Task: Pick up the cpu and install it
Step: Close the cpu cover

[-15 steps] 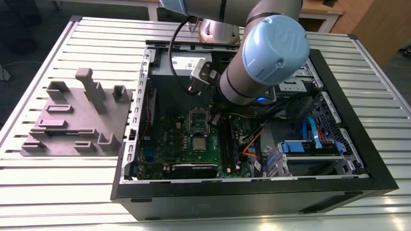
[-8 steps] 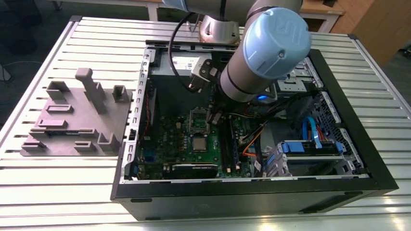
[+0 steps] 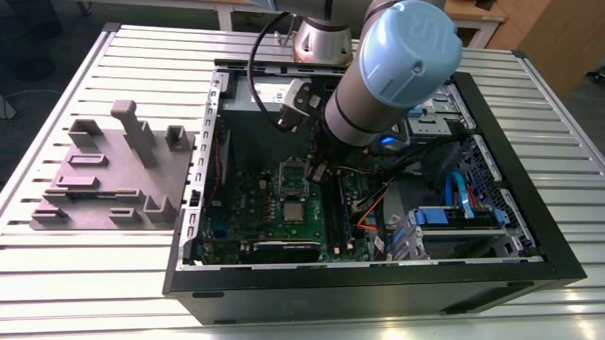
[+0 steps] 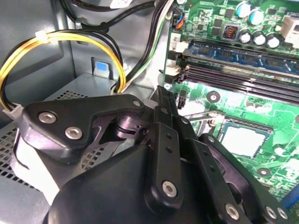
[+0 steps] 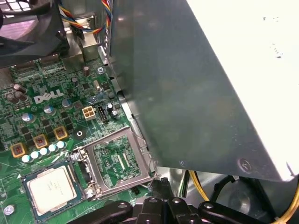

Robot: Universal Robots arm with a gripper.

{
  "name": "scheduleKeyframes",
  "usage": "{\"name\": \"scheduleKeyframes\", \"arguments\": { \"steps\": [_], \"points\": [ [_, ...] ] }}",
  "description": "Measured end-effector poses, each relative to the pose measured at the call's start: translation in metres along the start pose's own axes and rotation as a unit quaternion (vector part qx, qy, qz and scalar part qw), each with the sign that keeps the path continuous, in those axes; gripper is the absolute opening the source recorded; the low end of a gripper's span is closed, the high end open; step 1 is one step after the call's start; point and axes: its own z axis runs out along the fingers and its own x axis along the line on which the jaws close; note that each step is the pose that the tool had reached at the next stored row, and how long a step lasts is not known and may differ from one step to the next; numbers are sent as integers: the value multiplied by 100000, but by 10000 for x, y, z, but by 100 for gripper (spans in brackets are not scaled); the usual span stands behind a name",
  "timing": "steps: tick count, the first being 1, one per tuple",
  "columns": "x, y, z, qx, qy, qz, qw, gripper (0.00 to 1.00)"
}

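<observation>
The cpu point(image 5: 50, 188) lay flat in its socket on the green motherboard point(image 5: 42, 116), silvery top up, so it appeared already seated. The socket's hinged metal frame point(image 5: 113, 161) stood swung open just beside it, which suggested the chip was not yet clamped down. In the second wrist view the cpu point(image 4: 246, 140) showed as a pale square past the black gripper point(image 4: 166, 105), which hovered near it but apart. The fingers point(image 4: 164, 100) looked pressed together at their tips and grasped nothing.

The first wrist view also took in the grey power-supply box point(image 5: 196, 84) overhanging the board. The second wrist view showed the memory slots point(image 4: 233, 70) and yellow cables point(image 4: 60, 37). The exterior view gave the whole setting: the cpu point(image 3: 294, 212) inside the open black case point(image 3: 378, 283) on a slatted worktop point(image 3: 95, 269), the arm point(image 3: 387, 78) reaching down into it, and a grey fixture point(image 3: 113, 177) at the exterior view's left.
</observation>
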Motion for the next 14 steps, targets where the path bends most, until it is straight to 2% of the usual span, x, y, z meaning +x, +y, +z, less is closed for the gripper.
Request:
{"name": "scheduleKeyframes", "arguments": {
  "steps": [14],
  "points": [
    [20,6,-30,10,17,2,100000,11]
  ]
}}
